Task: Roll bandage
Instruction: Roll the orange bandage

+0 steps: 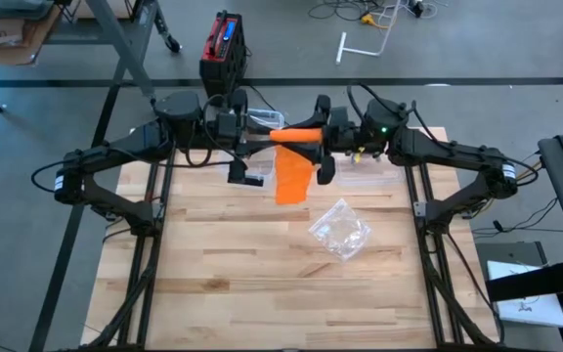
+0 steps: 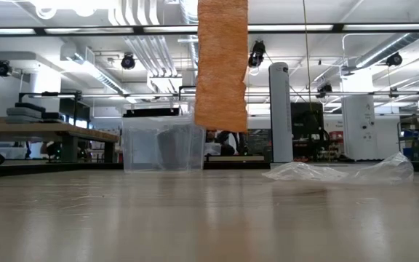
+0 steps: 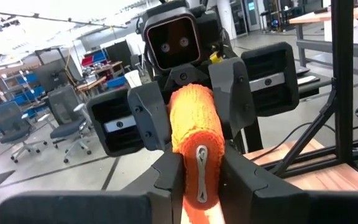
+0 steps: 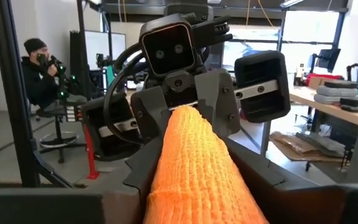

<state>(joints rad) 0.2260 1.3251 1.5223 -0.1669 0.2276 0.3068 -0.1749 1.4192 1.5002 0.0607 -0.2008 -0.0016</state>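
Both grippers were closed on one orange bandage roll (image 1: 299,134), held level in the air above the far edge of the wooden table (image 1: 262,284), toward twelve o'clock of its centre. Left gripper (image 1: 267,136) clamped the roll's end from nine o'clock; the left wrist view showed the fingers (image 3: 160,180) pressing either side of the roll's end face. Right gripper (image 1: 323,137) clamped the opposite end from three o'clock. An unrolled tail (image 1: 292,178) hung straight down from the roll, its lower edge clear of the tabletop in the low view. A crumpled clear plastic wrapper (image 1: 340,230) lay on the table toward five o'clock of the roll. A clear plastic container (image 2: 163,145) stood at the far edge, behind the tail. A seated person (image 4: 42,78) was visible in the room beyond.
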